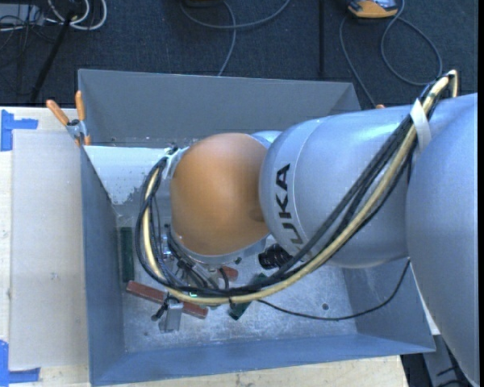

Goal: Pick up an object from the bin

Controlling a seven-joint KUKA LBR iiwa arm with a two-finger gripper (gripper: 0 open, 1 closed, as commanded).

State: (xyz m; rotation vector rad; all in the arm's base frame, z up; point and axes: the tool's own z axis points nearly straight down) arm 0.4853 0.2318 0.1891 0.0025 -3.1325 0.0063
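The gripper [174, 306], under its orange dome cover [218, 192], sits at seven o'clock of the grey metal bin [226, 103], over a reddish-brown flat stick [145, 291]; whether it is apart or together, I cannot tell

The arm [363, 216] is built of large, rounded silver-grey housings with a smooth satin finish, and one bears black block letters "UKA" [281, 204]. A glossy orange dome-shaped cover [216, 193] caps its wrist. A bundle of cables [356, 210], one pale yellow and the others black, runs along the housings and loops round the cover's lower edge; a white strap [420, 124] ties it near the top. A black plug [270, 257] sits under the wrist, and the gripper [171, 314] below is plain grey metal.
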